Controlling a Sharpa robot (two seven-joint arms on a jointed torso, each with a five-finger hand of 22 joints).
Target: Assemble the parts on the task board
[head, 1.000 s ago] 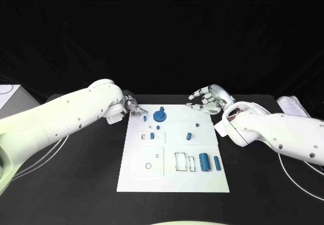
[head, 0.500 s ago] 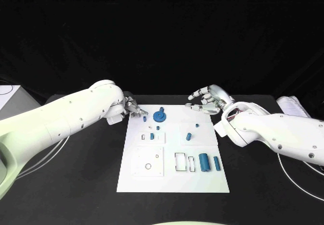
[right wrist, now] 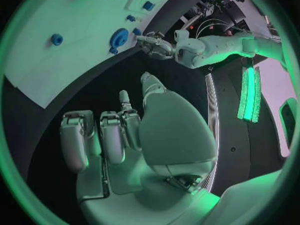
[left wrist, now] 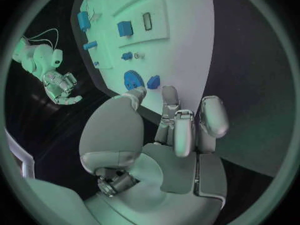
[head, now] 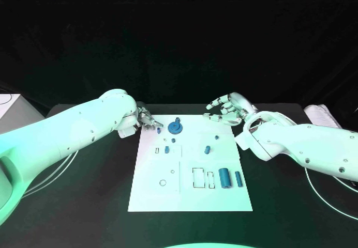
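The white task board (head: 190, 199) lies in the middle of the black table. At its far end stands a blue gear (head: 176, 127), with a small blue peg (head: 160, 130) beside it. Further blue parts lie on the board: a short block (head: 167, 150), a peg (head: 208, 150) and two cylinders (head: 224, 178) nearer me. My left hand (head: 148, 119) hovers at the board's far left corner, its fingertips close to the gear (left wrist: 131, 79), holding nothing. My right hand (head: 227, 109) hangs over the far right corner with its fingers curled and empty. The right wrist view shows the gear (right wrist: 119, 36) and the left hand (right wrist: 156, 46).
A pale box (head: 13, 111) stands at the table's left edge and a white object (head: 322, 114) at its right edge. White cables (head: 328, 199) run along the table beside both arms. Recessed slots (head: 200, 177) mark the board's near half.
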